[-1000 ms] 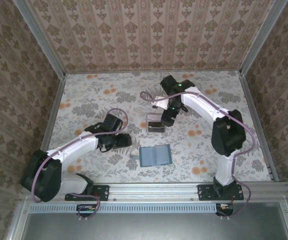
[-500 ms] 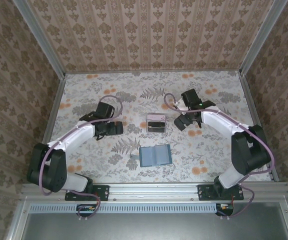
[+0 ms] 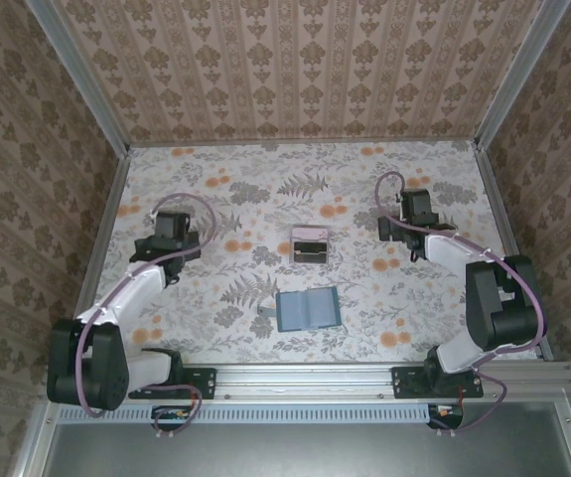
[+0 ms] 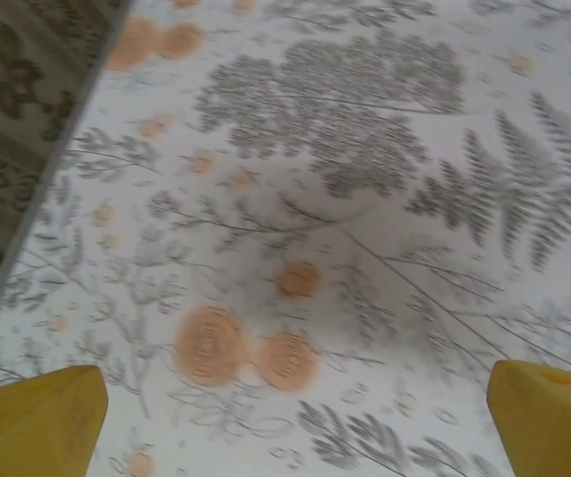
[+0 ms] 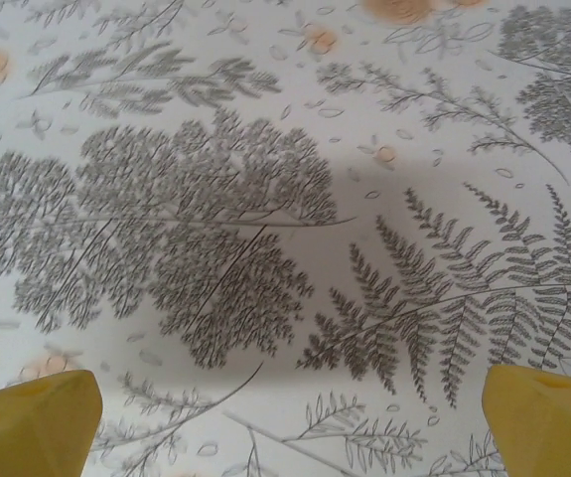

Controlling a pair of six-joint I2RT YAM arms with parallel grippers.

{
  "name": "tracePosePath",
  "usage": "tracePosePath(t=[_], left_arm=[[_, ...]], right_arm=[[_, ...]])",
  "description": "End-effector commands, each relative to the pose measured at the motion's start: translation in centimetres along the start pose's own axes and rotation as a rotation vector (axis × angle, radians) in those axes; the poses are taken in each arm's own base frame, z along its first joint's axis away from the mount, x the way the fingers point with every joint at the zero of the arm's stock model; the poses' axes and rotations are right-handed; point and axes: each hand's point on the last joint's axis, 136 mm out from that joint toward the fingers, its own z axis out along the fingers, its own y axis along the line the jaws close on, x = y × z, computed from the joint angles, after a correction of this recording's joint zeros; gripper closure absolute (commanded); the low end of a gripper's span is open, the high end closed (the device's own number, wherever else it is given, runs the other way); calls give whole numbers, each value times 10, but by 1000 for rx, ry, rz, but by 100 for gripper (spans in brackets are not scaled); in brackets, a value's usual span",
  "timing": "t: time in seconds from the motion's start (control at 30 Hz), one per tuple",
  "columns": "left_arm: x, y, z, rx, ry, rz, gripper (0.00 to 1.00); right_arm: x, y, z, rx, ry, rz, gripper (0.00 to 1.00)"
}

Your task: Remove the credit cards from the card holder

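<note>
Well apart from the card holder [image 3: 308, 309], left gripper [image 4: 295, 412] and right gripper [image 5: 290, 415] gape empty.

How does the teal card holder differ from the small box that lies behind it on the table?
The card holder is plain teal; the small box shows pale pink and dark parts. The card holder is wider than the small box. The card holder lies opened flat toward the front; the small box sits farther back. Both rest on the floral table, not touching.
</note>
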Motion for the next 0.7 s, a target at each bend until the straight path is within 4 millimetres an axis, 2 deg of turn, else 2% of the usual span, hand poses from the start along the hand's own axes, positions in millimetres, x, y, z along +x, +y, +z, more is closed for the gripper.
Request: tracePosePath(t=[0.0, 0.13, 0.2, 0.3, 0.4, 0.67], left_arm=[[-18, 13, 9, -28, -146, 9, 0], [-7, 22, 33, -6, -129, -55, 0], [-10, 23, 40, 1, -122, -64, 0], [-23, 19, 46, 27, -181, -50, 0], [-35, 15, 53, 59, -215, -48, 0], [-47, 5, 61, 143, -259, -29, 0]], right_arm=[[-16, -6, 2, 26, -120, 104, 0], [-27, -8, -4, 30, -236, 77, 0], [-31, -10, -6, 33, -270, 66, 0], [-34, -8, -10, 23, -346, 55, 0], [-29, -11, -10, 27, -364, 70, 0], [-26, -9, -17, -24, -422, 81, 0]])
